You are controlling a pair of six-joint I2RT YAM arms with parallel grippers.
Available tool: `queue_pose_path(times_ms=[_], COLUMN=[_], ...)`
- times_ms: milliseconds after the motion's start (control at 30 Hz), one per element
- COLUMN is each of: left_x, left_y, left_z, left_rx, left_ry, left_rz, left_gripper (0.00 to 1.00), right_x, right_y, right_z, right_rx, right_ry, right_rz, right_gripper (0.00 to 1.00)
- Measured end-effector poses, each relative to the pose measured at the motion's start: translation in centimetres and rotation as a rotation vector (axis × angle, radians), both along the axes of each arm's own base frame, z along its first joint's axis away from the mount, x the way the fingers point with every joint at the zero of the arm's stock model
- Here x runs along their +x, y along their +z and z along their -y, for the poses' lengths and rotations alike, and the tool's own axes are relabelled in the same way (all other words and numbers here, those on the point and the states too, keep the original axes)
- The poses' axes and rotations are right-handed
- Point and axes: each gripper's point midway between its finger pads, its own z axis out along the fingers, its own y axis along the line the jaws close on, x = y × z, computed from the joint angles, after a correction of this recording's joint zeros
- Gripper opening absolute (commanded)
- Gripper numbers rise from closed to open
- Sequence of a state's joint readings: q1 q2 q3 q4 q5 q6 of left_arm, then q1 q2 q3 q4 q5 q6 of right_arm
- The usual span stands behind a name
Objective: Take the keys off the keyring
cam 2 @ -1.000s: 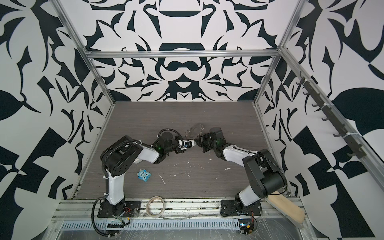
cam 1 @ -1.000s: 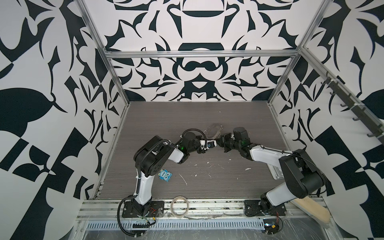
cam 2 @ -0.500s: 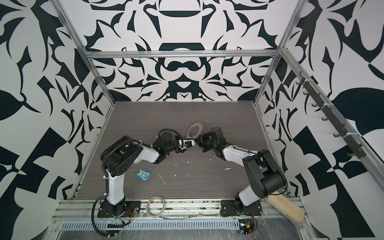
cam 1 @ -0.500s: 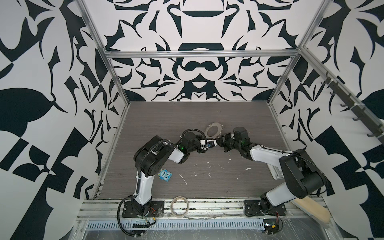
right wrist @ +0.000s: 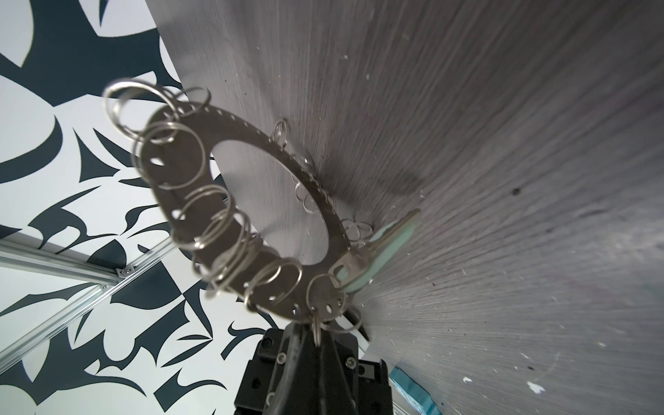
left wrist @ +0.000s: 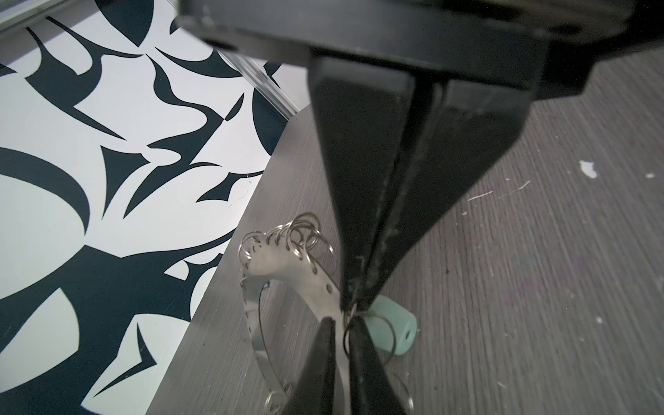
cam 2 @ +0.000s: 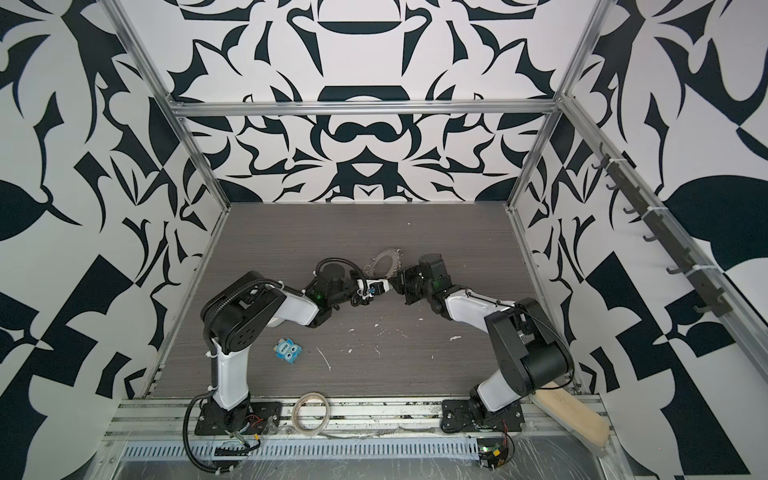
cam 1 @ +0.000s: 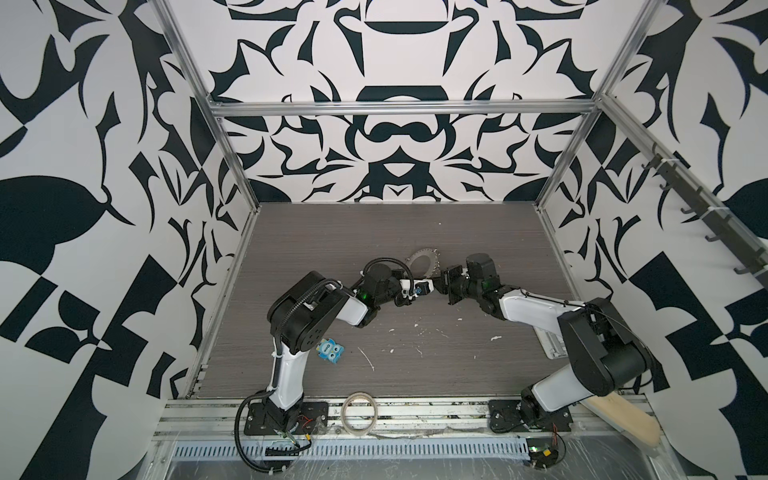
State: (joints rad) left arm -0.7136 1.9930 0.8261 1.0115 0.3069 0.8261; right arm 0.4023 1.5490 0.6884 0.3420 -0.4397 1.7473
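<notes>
Left fingers [left wrist: 316,377], right fingers [left wrist: 359,161] pinched, tips meeting.

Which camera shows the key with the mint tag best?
Right wrist: the key and its tag show clearly, on the keyring. Left wrist shows only part of the tag; both top views are too far.

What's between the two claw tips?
A thin silver wire split ring at the rim of the flat grey perforated metal disc; clearest in the left wrist view.
</notes>
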Motion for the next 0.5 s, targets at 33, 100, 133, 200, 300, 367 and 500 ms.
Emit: queue_pose_path(times_ms=[33, 100, 133, 200, 300, 367, 500], left_x=[-0.02, -0.06, -0.07, -0.09, -0.03, 0.00, 0.00], left_y=[-0.05, -0.09, -0.09, -0.11, -0.12, -0.15, -0.30], left_z=[0.00, 0.02, 0.04, 0.05, 0.00, -0.01, -0.02], left_rx=[0.003, 0.006, 0.007, 0.009, 0.012, 0.014, 0.020], left_ry=[-0.001, -0.003, -0.004, -0.004, -0.003, -0.002, -0.004], left_rz=[0.000, 0.005, 0.006, 0.009, 0.013, 0.015, 0.022], left_gripper=[0.15, 0.14, 0.14, 0.13, 0.12, 0.11, 0.08], right_x=[0.01, 0.05, 0.08, 0.20, 0.42, 0.47, 0.51], right_y=[-0.09, -0.19, -0.18, -0.14, -0.12, -0.10, -0.13], right_z=[-0.03, -0.11, -0.14, -0.23, -0.40, -0.47, -0.49], right_rx=[0.000, 0.002, 0.005, 0.014, 0.031, 0.036, 0.037], right_ry=[0.002, 0.004, 0.003, 0.002, -0.002, -0.002, -0.002], right_rz=[-0.003, -0.005, -0.005, -0.005, -0.006, -0.006, -0.007], right_gripper=[0.00, 0.00, 0.00, 0.00, 0.00, 0.00, 0.00])
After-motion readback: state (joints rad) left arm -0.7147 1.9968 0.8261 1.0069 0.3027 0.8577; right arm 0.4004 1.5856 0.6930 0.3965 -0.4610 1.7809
